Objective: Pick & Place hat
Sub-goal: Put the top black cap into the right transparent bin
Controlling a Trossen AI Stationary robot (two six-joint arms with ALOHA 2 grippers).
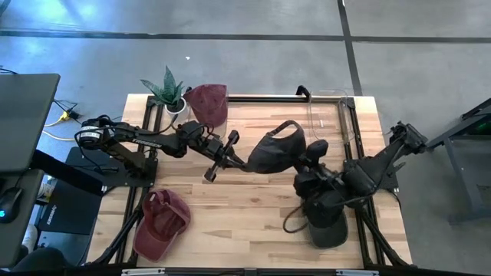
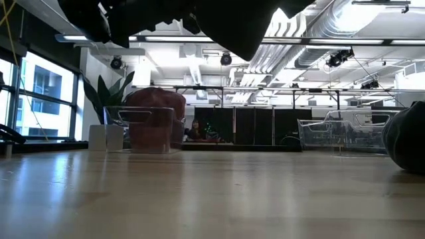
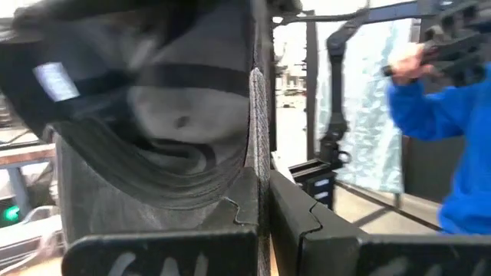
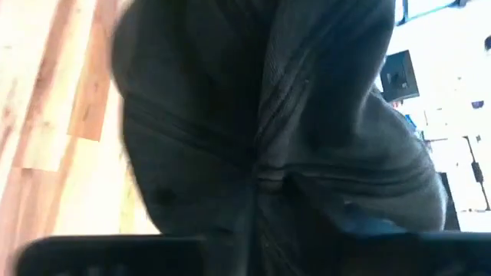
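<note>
A dark grey cap [image 1: 275, 150] hangs in the air over the table's middle, between both arms. It covers about the left half of the left wrist view [image 3: 169, 115] and fills the right wrist view [image 4: 268, 115], and shows at the top of the low view [image 2: 232, 26]. My left gripper [image 1: 244, 163] is shut on its left side. My right gripper [image 1: 308, 153] is shut on its right side. My left gripper [image 3: 265, 207] pinches the cap's edge [image 3: 257, 138] between its two fingers, coming about level from the table's left. The cap is lifted clear of the table. My right gripper [image 4: 257, 230] holds the cap's opposite side [image 4: 261, 169] from the right. The cloth bunches in folds between the fingers, and the place of contact is mostly hidden by the cap.
A second dark cap [image 1: 326, 222] lies near the right arm's base. A maroon cap [image 1: 161, 222] lies at the near left. Another maroon cap [image 1: 209, 103] sits in a clear box beside a potted plant [image 1: 169, 90]. A clear bin [image 1: 330, 115] stands at the far right. A person's blue sleeve [image 3: 437, 153] shows beyond the table.
</note>
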